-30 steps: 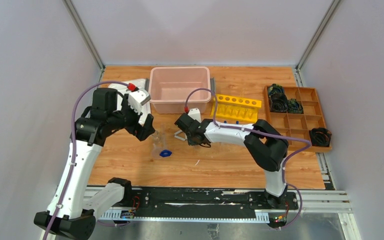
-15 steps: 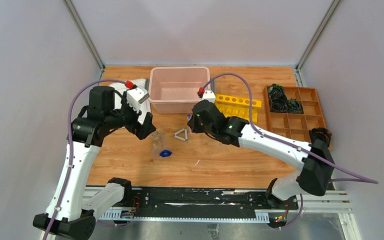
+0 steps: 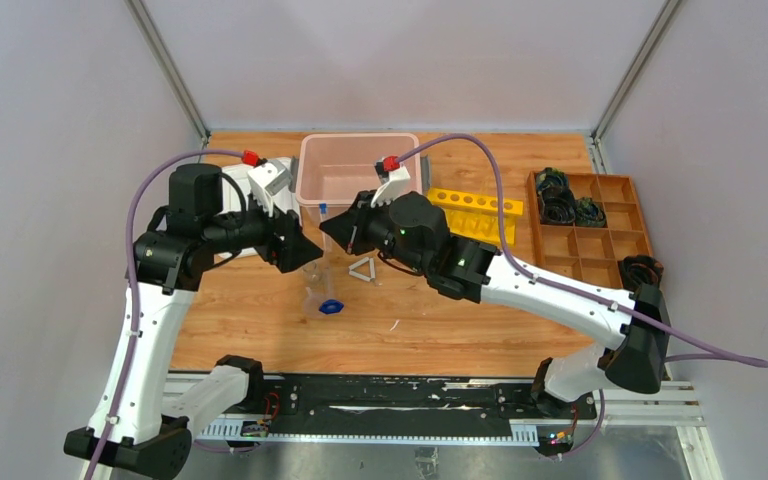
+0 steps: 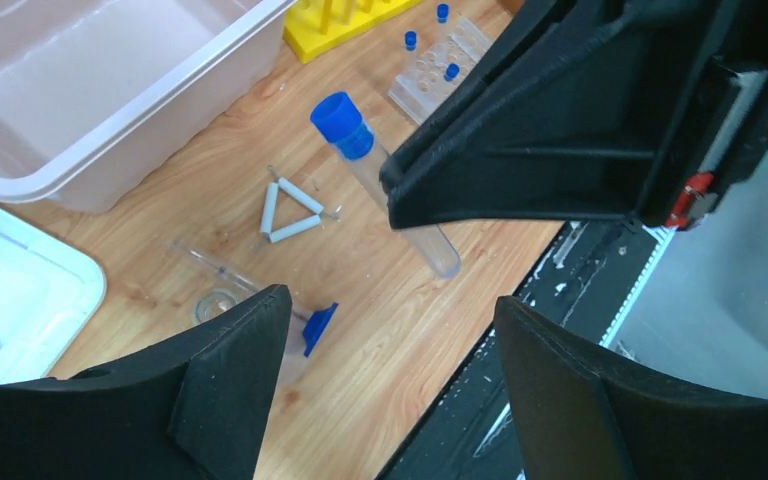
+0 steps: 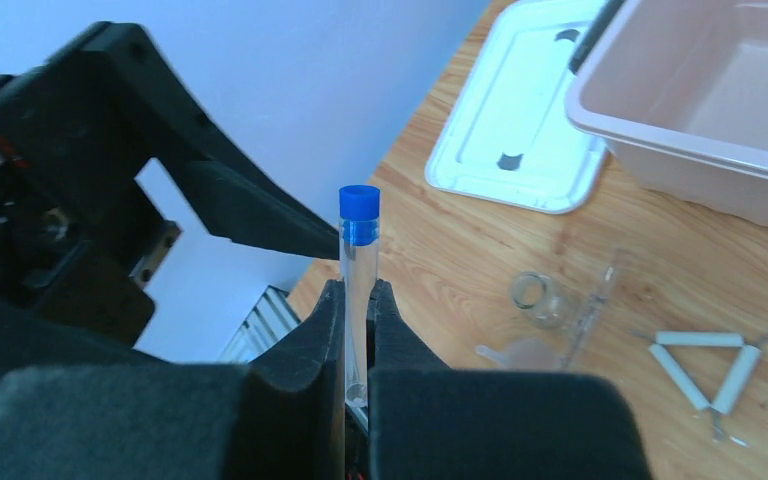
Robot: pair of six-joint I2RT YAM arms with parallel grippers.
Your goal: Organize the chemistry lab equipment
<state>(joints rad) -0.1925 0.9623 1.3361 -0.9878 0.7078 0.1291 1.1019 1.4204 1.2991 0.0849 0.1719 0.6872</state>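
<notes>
Early stage: right jaws clamped on clear blue-capped tube (image 5: 359,250) above wooden worktop (image 3: 460,320), left jaws apart nearby; white triangle frame (image 3: 361,270), small blue piece (image 3: 331,307), clear glass beaker (image 5: 532,292) lie unsorted.

No writing, label, brand, number or sign is legible on anything in view.

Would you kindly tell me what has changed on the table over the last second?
The right gripper, shut on a blue-capped tube, rose from the table and swung left toward the open left gripper, which shifted only slightly. The white triangle frame, small blue piece and pink bin stayed put.
</notes>
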